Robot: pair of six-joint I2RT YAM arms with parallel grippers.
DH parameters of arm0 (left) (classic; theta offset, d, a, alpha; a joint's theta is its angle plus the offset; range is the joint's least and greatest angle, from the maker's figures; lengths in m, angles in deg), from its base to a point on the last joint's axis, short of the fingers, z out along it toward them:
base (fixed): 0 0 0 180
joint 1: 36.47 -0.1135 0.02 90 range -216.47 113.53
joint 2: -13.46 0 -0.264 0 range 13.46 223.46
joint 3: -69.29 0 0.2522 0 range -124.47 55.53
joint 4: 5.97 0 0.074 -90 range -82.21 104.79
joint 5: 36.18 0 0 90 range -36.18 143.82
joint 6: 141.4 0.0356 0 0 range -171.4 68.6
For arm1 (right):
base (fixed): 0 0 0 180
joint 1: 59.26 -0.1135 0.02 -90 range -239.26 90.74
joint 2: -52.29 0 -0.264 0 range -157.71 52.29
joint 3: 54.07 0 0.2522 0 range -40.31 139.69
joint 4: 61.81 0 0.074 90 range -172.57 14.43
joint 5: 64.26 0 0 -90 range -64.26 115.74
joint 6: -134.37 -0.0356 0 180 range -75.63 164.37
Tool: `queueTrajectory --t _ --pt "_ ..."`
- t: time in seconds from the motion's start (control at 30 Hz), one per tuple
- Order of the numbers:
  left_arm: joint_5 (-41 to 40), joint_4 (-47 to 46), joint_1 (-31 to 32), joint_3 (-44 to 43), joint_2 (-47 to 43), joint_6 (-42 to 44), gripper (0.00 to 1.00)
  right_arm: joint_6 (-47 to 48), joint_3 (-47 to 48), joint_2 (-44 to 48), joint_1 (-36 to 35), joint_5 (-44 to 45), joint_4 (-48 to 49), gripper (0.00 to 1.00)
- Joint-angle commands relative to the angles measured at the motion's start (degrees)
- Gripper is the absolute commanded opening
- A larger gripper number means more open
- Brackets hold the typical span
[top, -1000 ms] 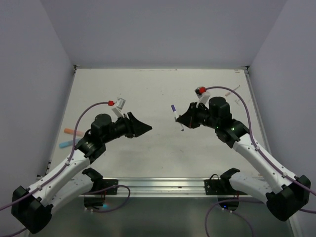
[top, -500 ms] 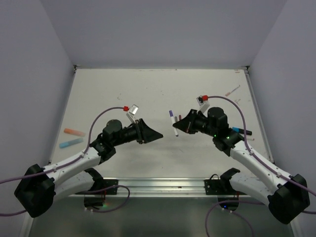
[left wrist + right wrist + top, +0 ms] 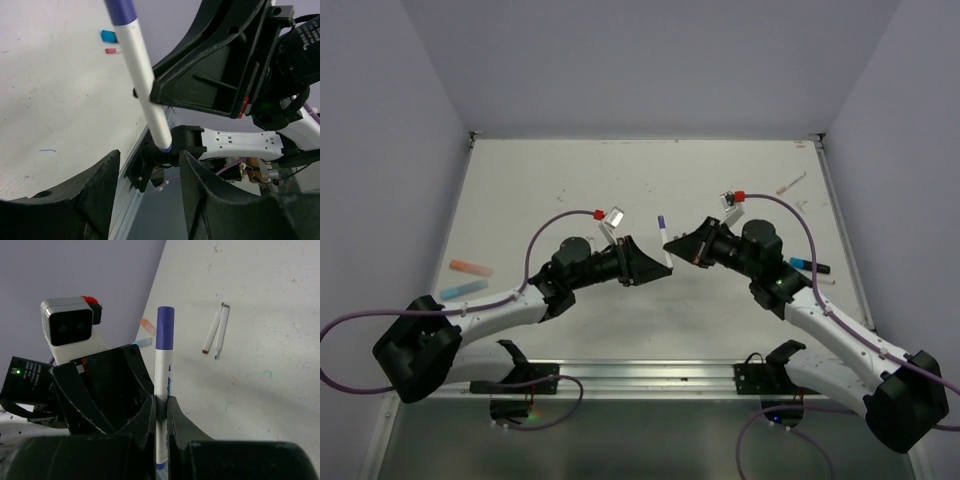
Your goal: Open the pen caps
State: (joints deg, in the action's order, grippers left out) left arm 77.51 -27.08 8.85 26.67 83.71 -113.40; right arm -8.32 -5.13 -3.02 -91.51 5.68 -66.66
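1. Over the last second both arms have swung inward. The left claw (image 3: 642,268) and the right claw (image 3: 676,247) now nearly meet at frame centre, above the table (image 3: 570,180).
2. The right claw stays clamped on a white pen (image 3: 666,236), whose purple cap (image 3: 663,219) points toward the top of the frame.
3. The left claw is about half open and holds nothing. In its wrist view the pen's lower end sits just beyond its fingers (image 3: 75,200), and the cap is farther off.
4. The cap pull looks set up but not begun, since nothing grips the cap yet.
5. The walls and table edges are well apart from the claws. The salmon marker (image 3: 470,267) and pale blue marker (image 3: 463,290) lie at far left. The only tight spot is between the two claws.
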Motion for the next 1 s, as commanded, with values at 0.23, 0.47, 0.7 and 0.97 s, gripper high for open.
queueTrajectory --t 0.23,0.47,0.7,0.97 --pt "-1.88 -7.23 1.96 -4.62 3.57 -1.19 0.51 -2.07 -2.13 2.13 -1.15 2.12 3.66 0.0" --pt "-1.89 -8.19 2.58 -5.06 5.15 -1.63 0.44 -3.47 -2.92 2.66 -1.24 2.48 4.8 0.0" --pt "-2.24 -7.84 2.58 -5.68 5.68 -1.99 0.19 -4.09 -3.45 3.28 -1.76 2.3 4.98 0.0" --pt "-0.3 -7.84 2.58 -4.2 5.51 -2.25 0.0 1.08 0.31 5.38 -1.85 3.96 -1.25 0.24"
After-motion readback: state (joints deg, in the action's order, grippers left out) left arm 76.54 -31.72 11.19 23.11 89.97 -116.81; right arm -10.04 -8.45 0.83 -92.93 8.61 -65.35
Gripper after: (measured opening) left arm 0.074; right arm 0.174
